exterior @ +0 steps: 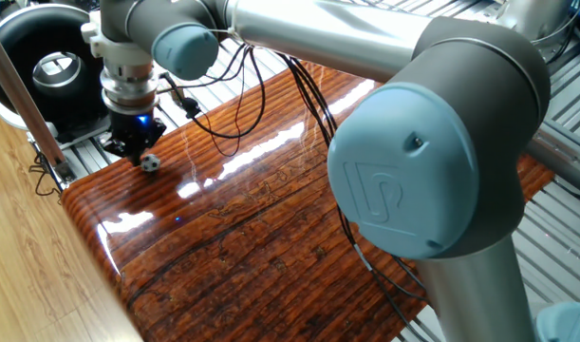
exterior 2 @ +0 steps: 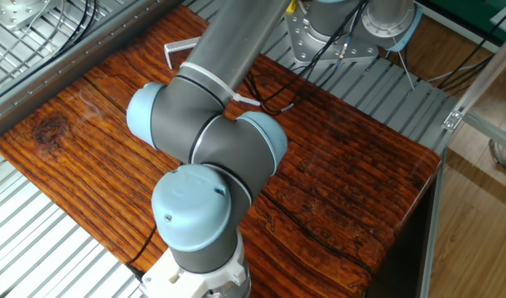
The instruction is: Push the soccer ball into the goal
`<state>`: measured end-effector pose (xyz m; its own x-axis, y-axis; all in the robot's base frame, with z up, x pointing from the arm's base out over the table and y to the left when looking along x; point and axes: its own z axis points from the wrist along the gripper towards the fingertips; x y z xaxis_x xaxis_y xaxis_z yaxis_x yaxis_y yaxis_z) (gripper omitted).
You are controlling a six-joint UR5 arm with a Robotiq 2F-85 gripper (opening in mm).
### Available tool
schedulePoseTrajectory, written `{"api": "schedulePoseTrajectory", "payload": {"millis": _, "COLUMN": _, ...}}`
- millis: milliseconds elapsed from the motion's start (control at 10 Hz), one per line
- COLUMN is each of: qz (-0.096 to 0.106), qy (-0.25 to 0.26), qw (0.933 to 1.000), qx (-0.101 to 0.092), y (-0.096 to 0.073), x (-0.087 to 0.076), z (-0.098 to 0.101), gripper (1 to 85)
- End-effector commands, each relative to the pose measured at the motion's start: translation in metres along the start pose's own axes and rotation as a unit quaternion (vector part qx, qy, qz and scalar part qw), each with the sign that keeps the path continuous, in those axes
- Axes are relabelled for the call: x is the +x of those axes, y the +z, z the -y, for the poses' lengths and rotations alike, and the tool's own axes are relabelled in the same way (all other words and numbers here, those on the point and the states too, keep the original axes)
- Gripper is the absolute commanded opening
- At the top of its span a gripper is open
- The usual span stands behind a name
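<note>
Gripper (exterior: pixel 135 150): black, pointing down at the table's (exterior: pixel 271 228) corner near the black ring device (exterior: pixel 43 66); jaw gap cannot be told. Soccer ball (exterior: pixel 151 163): on the wood, touching or just beside the gripper tip. Goal (exterior 2: pixel 180 51): at the table's far edge, partly hidden behind the arm (exterior 2: pixel 211 141).

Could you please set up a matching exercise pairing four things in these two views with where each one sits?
Things:
1. soccer ball
2. goal
3. gripper
4. black ring-shaped device

Places:
A. off the wooden table, at the top left of the view with the ball
B. at the far edge of the table, partly hidden behind the arm
C. on the table near its corner, beside the gripper tip
D. hanging from the wrist, tip low over the table

Pairs: 1-C, 2-B, 3-D, 4-A
</note>
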<state>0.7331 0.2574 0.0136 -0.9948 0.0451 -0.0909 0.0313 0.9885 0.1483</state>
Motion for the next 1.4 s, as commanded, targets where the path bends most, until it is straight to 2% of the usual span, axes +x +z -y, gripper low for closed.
{"api": "schedulePoseTrajectory", "payload": {"millis": 0, "qz": -0.009, "qy": -0.002, "qw": 0.9987, "qx": 0.05, "y": -0.014, "x": 0.006, "z": 0.029, "gripper": 1.0}}
{"api": "schedulePoseTrajectory", "payload": {"millis": 200, "qz": -0.022, "qy": -0.014, "qw": 0.9981, "qx": 0.056, "y": -0.015, "x": 0.017, "z": 0.044, "gripper": 1.0}}
{"api": "schedulePoseTrajectory", "payload": {"millis": 400, "qz": -0.024, "qy": -0.026, "qw": 0.9963, "qx": 0.079, "y": -0.016, "x": 0.022, "z": 0.064, "gripper": 1.0}}
{"api": "schedulePoseTrajectory", "payload": {"millis": 500, "qz": -0.028, "qy": -0.022, "qw": 0.9973, "qx": 0.063, "y": -0.023, "x": 0.024, "z": 0.055, "gripper": 1.0}}
{"api": "schedulePoseTrajectory", "payload": {"millis": 700, "qz": -0.028, "qy": -0.036, "qw": 0.9981, "qx": 0.042, "y": -0.032, "x": 0.016, "z": 0.046, "gripper": 1.0}}
{"api": "schedulePoseTrajectory", "payload": {"millis": 800, "qz": -0.038, "qy": -0.045, "qw": 0.9982, "qx": 0.013, "y": -0.03, "x": 0.022, "z": 0.033, "gripper": 1.0}}
{"api": "schedulePoseTrajectory", "payload": {"millis": 900, "qz": -0.039, "qy": -0.068, "qw": 0.9969, "qx": -0.006, "y": -0.022, "x": 0.027, "z": 0.025, "gripper": 1.0}}
{"api": "schedulePoseTrajectory", "payload": {"millis": 1100, "qz": -0.031, "qy": -0.122, "qw": 0.9916, "qx": 0.031, "y": -0.014, "x": 0.031, "z": 0.049, "gripper": 1.0}}
{"api": "schedulePoseTrajectory", "payload": {"millis": 1300, "qz": -0.036, "qy": -0.142, "qw": 0.9869, "qx": 0.069, "y": -0.023, "x": 0.04, "z": 0.079, "gripper": 1.0}}
